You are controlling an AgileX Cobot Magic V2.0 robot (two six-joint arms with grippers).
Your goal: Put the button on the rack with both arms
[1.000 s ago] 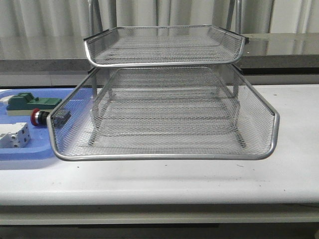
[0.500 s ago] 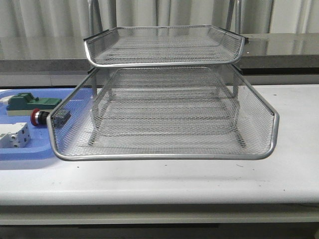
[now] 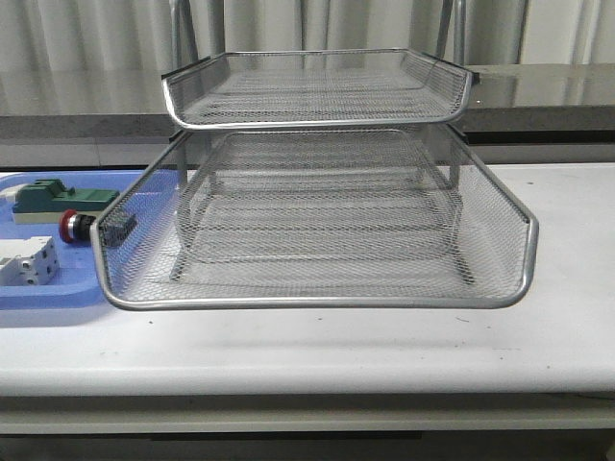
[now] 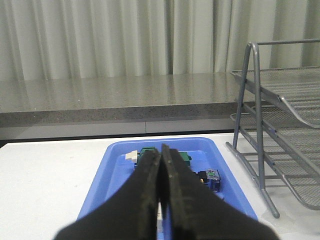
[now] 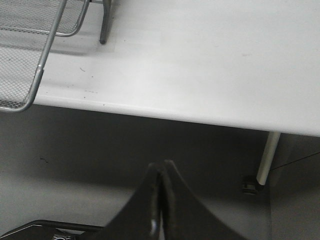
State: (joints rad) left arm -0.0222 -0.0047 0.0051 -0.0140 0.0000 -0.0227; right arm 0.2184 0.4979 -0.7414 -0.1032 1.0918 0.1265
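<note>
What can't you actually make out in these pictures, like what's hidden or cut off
- Button: front view shows its red head; the rack's mesh rim partly veils the body. In the left wrist view the left gripper covers most of it.
- Blue tray: cut off by the front view's left edge.
- White component: partly cropped there too.
- Right gripper: hangs off the table edge, seen in its own wrist view only.

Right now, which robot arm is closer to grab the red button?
Probably the left: its shut fingers point at the blue tray holding the button. The right fingers hang off the table's edge.
</note>
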